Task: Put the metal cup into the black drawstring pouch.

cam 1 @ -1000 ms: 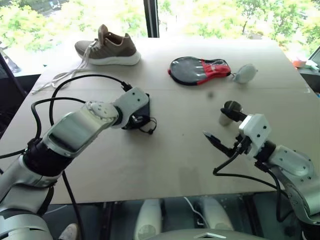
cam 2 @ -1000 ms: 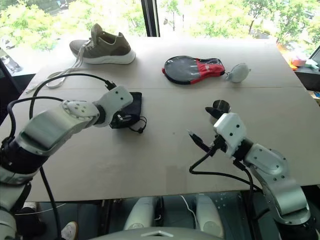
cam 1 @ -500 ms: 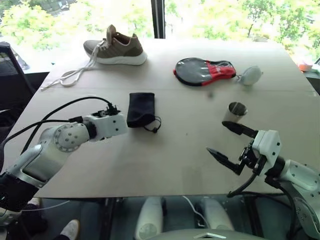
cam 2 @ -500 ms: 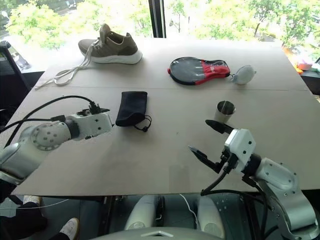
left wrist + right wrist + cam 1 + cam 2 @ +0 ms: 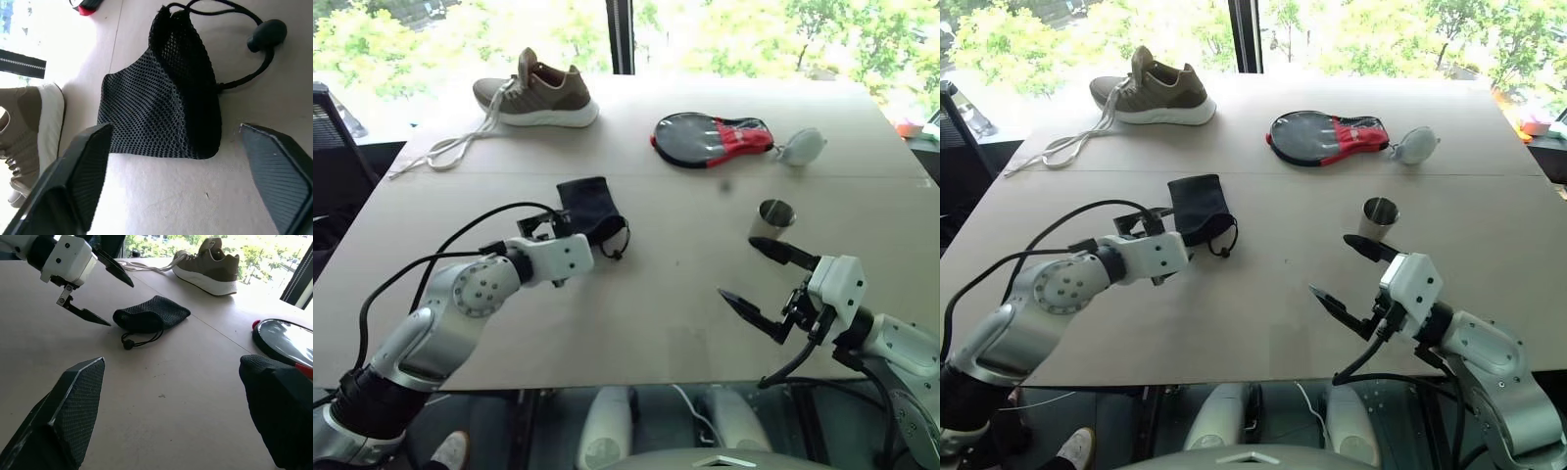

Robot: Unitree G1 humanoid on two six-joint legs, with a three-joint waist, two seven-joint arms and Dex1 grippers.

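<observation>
1. Half a second on, the left gripper point(image 5: 105, 293) had closed in on the black drawstring pouch point(image 5: 590, 207), fingers spread, pouch lying just beyond the tips, its mouth end turned further right than before.
2. Right gripper point(image 5: 756, 277) hung spread and empty near the metal cup point(image 5: 771, 220), which stood upright on the table point(image 5: 666, 323).
3. Judged step: securing the pouch; next, grip its mouth by the cord point(image 5: 230, 78).
</observation>
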